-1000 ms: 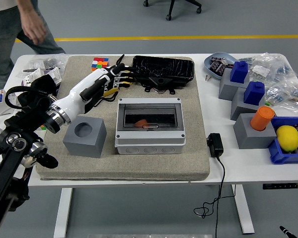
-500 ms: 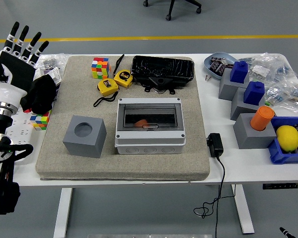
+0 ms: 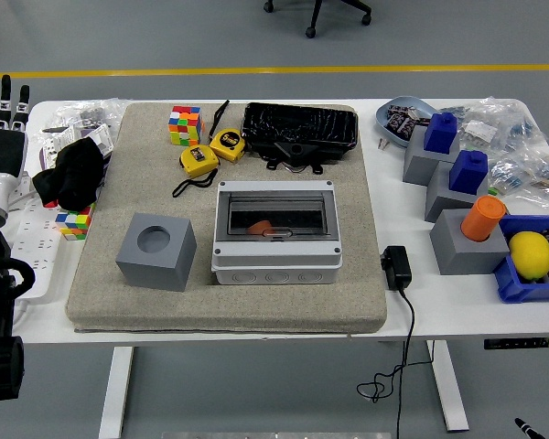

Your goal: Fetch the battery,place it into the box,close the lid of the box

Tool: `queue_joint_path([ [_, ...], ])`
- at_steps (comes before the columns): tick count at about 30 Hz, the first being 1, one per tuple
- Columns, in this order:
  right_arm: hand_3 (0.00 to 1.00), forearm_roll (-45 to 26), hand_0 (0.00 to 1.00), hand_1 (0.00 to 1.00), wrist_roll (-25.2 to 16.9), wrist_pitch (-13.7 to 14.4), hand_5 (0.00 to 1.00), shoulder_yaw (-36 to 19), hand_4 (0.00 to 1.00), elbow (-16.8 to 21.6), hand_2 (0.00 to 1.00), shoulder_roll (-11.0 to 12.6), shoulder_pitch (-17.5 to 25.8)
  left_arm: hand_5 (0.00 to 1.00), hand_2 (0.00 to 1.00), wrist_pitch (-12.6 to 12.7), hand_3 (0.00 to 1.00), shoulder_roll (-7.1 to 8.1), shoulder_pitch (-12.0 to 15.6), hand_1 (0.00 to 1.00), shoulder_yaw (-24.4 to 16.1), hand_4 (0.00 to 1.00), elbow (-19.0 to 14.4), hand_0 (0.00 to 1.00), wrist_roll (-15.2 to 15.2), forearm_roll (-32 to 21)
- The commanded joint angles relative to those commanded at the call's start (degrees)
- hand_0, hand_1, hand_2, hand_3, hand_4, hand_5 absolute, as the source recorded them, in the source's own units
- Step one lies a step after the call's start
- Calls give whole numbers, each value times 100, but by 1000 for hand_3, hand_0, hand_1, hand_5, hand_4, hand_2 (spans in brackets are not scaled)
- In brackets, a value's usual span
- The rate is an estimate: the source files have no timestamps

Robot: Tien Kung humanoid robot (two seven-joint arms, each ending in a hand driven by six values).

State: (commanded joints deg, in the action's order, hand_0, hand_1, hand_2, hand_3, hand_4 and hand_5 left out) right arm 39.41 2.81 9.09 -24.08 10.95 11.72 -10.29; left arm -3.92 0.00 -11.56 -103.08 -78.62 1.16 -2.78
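Grey box (image 3: 274, 233) sat mid-mat, well to the right of the left hand (image 3: 0, 137), its clear lid (image 3: 274, 218) down; an orange item (image 3: 259, 227) showed beneath it, whether the battery, could not tell. Left hand stood raised at the table's left edge, fingers (image 3: 4, 99) straight and apart, holding nothing. Black cloth (image 3: 71, 174) lay just right of it.

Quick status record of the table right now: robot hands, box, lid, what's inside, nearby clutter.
left robot hand: at the far left edge, fingers straight and raised, holding nothing
right robot hand: not in view
box: grey, centre of the beige mat
lid: tinted, transparent, lying shut over the box
inside box: orange item visible through the lid
nearby: grey block left of the box; two yellow tape measures behind it
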Motion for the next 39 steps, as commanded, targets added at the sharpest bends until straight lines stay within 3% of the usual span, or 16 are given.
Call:
queue_joint_path([
  [2,788,12,860,765,10,-2,998,-13,998,1,752,-5,1,998,726,211,553,0,90,905,21,998,-91,998,210,333],
  [3,787,20,856,762,13,-5,998,-28,998,3,751,-4,-4,998,763,294,756,77,173,825,108,998,-177,852,296,537],
  [8,787,21,856,762,19,-1,998,-46,998,1,751,0,3,998,763,676,756,416,442,825,518,998,-691,852,266,1766],
  [9,787,8,857,760,21,2,998,-28,998,-4,751,1,6,957,819,754,830,458,455,851,598,998,-757,839,235,1990],
  [12,787,-11,857,760,25,7,998,-12,998,-13,751,6,11,957,819,906,830,539,466,851,797,998,-843,839,119,2734],
  [14,787,1,857,760,27,4,998,-26,998,-9,751,8,9,957,819,974,830,535,470,851,848,998,-793,839,-2,3219],
  [15,787,1,853,759,27,2,998,-26,998,-8,751,10,5,955,791,1035,780,525,468,843,868,998,-731,832,-95,3442],
  [20,787,24,853,759,29,-8,998,-55,998,1,751,1,0,955,791,1559,780,434,450,843,865,998,-155,832,-991,4671],
  [21,787,20,851,758,30,-8,998,-49,998,0,750,0,1,998,763,1586,742,424,452,819,861,977,-82,827,-1048,4895],
  [24,787,22,851,758,26,-4,998,-64,998,-5,750,-1,7,998,763,1624,742,397,524,819,923,977,5,827,-1143,5587],
  [30,787,-14,851,758,22,9,998,-39,998,-22,750,-5,11,998,764,1430,742,413,650,821,1188,972,-135,825,-1069,7040],
  [32,787,-4,851,758,26,10,998,-49,998,-19,750,-11,8,998,764,1266,742,432,675,821,1280,972,-176,825,-973,7524],
  [33,786,6,850,757,29,8,998,-52,998,-16,749,-18,0,903,795,1077,759,438,686,838,1284,855,-184,864,-824,7776],
  [34,786,23,850,757,31,5,998,-65,998,-10,749,-23,-6,903,795,903,759,439,687,838,1266,855,-182,864,-694,7895],
  [38,786,89,850,757,27,0,998,-117,998,22,749,-19,-18,903,795,229,759,465,650,838,1161,855,-105,864,-346,7405],
  [39,785,57,849,755,20,4,998,-90,998,11,749,-12,-21,814,823,102,785,480,645,863,1173,804,-93,895,-304,7298],
])
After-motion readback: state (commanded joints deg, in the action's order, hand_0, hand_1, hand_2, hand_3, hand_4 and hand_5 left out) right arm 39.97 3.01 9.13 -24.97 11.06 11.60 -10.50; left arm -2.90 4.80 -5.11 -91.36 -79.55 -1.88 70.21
